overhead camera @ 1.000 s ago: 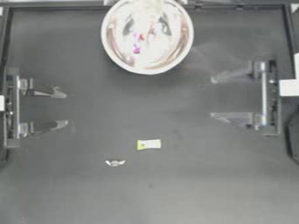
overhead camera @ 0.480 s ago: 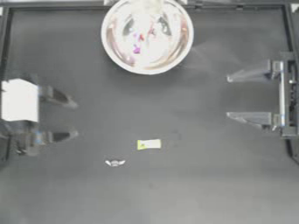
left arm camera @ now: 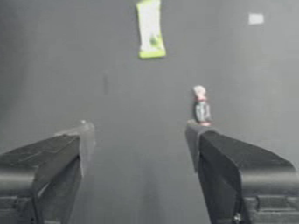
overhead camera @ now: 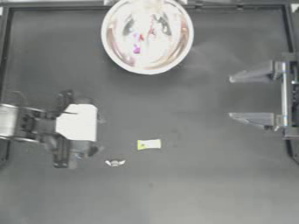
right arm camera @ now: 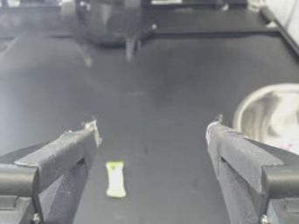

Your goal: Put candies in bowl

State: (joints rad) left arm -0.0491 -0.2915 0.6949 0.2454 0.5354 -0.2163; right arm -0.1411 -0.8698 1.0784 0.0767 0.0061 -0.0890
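Note:
The shiny bowl (overhead camera: 146,59) stands at the table's far middle edge, with a red and a magenta candy (overhead camera: 137,49) showing inside; its rim also shows in the right wrist view (right arm camera: 257,103). A yellow-green candy (overhead camera: 149,144) and a whitish twisted candy (overhead camera: 114,162) lie on the table in front. My left gripper (overhead camera: 93,133) is open, just left of both. In its wrist view the whitish candy (left arm camera: 201,107) lies at one fingertip (left arm camera: 196,131) of the left gripper (left arm camera: 137,127), and the yellow-green candy (left arm camera: 150,28) lies farther off. My right gripper (overhead camera: 232,97) hangs open and empty at the right.
The dark table (overhead camera: 192,188) has raised black rails along its far edge and both sides. Seen from the right wrist, the yellow-green candy (right arm camera: 115,178) lies below the right gripper (right arm camera: 153,124), with the left arm (right arm camera: 111,26) across the table.
My left arm has swung in from the left edge toward the two loose candies. The right arm has drawn back toward the right edge, still open.

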